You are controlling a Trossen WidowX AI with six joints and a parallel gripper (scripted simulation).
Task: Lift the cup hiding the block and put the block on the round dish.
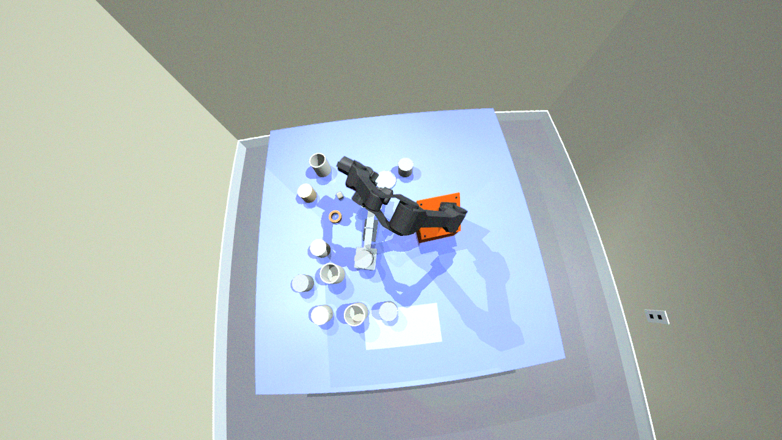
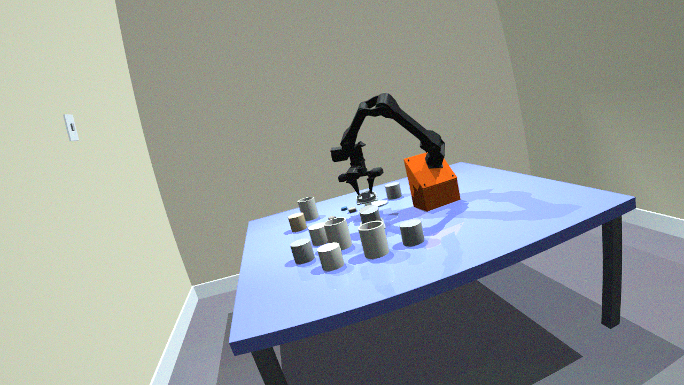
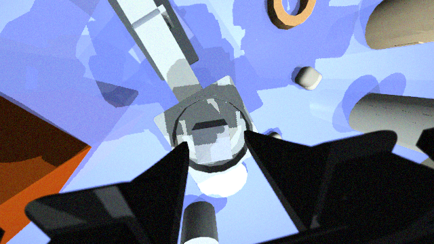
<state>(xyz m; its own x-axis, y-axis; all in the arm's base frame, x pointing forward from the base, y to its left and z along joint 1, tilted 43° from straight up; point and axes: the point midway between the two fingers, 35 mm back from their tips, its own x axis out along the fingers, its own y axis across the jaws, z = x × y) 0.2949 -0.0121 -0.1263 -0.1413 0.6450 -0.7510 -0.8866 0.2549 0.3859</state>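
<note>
Claw [image 2: 364, 193] [image 3: 216, 140] fingers stand partly spread, pointing down over one end of the balance, with nothing gripped; in the wrist view the tips overlap the sides of the round rim there. The blue table [image 1: 508, 306] [image 2: 296, 297] holds everything. Over it arches the black arm [image 1: 404, 217] [image 2: 406, 122], mounted on an orange base [image 1: 453, 198] [image 2: 437, 197]. A white rectangle [image 1: 410, 330] lies on the table, partly behind a short gray can. Across the middle runs the balance [image 1: 369, 232] [image 3: 152, 37]. Its far end from the claw carries an upright gray cup [image 1: 363, 258] [image 2: 369, 214].

Three tall open containers stand upright: one [image 1: 322, 168] [image 2: 308, 210] near the tan can [image 1: 309, 197] [image 2: 297, 223], and two [image 1: 334, 280] [image 1: 358, 321] [image 2: 338, 237] [image 2: 374, 241] among the short cans. Another gray cup [image 1: 405, 168] [image 2: 393, 190] [image 3: 199, 220] stands on the table near the white dish [image 1: 385, 179] [image 2: 380, 203] [image 3: 225, 184], apart from it. The dish lies beside the balance's claw end. An orange ring [image 1: 335, 221] [image 3: 286, 23] lies flat near the beam. The block [image 3: 211, 147] sits inside the round rim at that end, beneath the claw. Smallest are a pale lump [image 1: 339, 195] [image 3: 306, 78] and a blue disc [image 2: 343, 208].
</note>
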